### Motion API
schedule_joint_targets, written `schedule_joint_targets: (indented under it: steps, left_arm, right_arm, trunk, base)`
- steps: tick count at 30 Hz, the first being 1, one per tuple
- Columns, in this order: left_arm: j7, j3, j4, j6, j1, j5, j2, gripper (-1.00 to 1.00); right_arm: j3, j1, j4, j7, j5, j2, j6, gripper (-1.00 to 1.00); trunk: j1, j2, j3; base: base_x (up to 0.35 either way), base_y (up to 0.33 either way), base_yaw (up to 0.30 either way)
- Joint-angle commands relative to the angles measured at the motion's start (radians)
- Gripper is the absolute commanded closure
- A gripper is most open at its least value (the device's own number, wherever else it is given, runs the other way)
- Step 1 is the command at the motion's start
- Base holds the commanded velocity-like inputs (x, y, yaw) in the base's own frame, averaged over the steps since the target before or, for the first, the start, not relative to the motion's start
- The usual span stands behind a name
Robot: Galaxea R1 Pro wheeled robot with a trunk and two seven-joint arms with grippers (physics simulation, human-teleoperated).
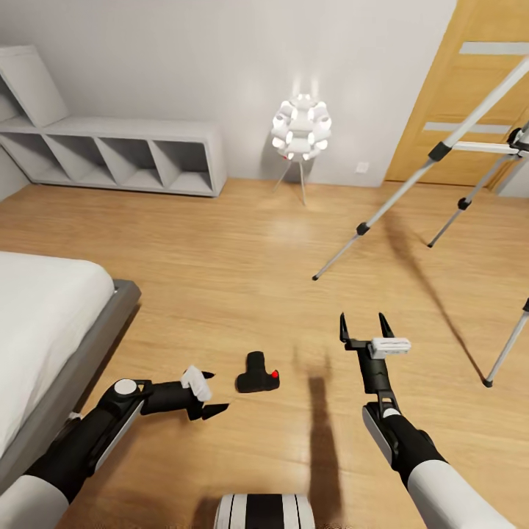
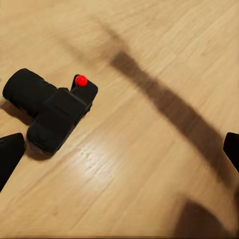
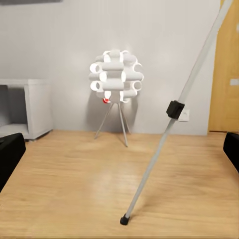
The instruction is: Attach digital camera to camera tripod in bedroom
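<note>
The task is at its start. The digital camera lies on the wooden floor, not yet picked up. The left gripper is wide open just beside it. The right gripper is open and empty. The camera tripod stands far right, with nothing attached as far as visible.

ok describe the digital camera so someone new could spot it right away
Start at the grey-framed bed, then look across the wooden floor beside it. The digital camera lies there near the left gripper: small, matte black, with a bright red button.
</note>
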Motion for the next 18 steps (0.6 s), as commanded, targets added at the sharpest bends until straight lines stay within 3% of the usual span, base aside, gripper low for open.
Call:
schedule_joint_targets:
  steps: [1,8,12,14,15,17,18]
  left_arm:
    - [-0.002,-0.001,-0.002,-0.001,-0.001,0.003,0.005,-1.00]
    - [-0.002,0.024,-0.004,-0.035,-0.001,0.005,0.020,-1.00]
    - [-0.007,0.095,-0.005,-0.038,-0.001,0.006,0.033,-1.00]
    - [-0.024,0.150,-0.006,-0.037,-0.001,0.006,0.037,-1.00]
    - [-0.076,0.247,-0.006,-0.033,-0.002,0.007,0.039,-1.00]
    - [-0.119,0.319,-0.007,-0.032,-0.002,0.008,0.039,-1.00]
    - [-0.127,0.334,-0.007,-0.032,-0.002,0.008,0.039,-1.00]
  right_arm:
    - [0.008,-0.001,0.001,0.000,-0.010,-0.001,-0.006,-1.00]
    - [0.010,-0.001,0.001,0.000,-0.010,-0.001,-0.009,-1.00]
    - [0.011,-0.001,0.001,0.000,-0.010,-0.001,-0.009,-1.00]
    - [0.011,-0.001,0.001,0.000,-0.010,-0.001,-0.009,-1.00]
    - [0.011,-0.001,0.001,0.000,-0.010,-0.001,-0.008,-1.00]
    - [0.011,-0.001,0.002,0.000,-0.010,-0.001,-0.008,-1.00]
    - [0.011,-0.001,0.001,0.000,-0.010,-0.001,-0.008,-1.00]
  trunk:
    - [0.000,-0.001,-0.005]
    - [0.003,-0.002,-0.032]
    - [0.005,-0.003,-0.047]
    - [0.006,-0.004,-0.055]
    - [0.007,-0.004,-0.059]
    - [0.007,-0.004,-0.067]
    - [0.008,-0.005,-0.070]
  base:
    - [0.000,0.000,0.000]
    - [0.000,0.000,0.000]
    - [0.000,0.000,0.000]
    - [0.000,0.000,0.000]
    - [0.000,0.000,0.000]
    - [0.000,0.000,0.000]
    - [0.000,0.000,0.000]
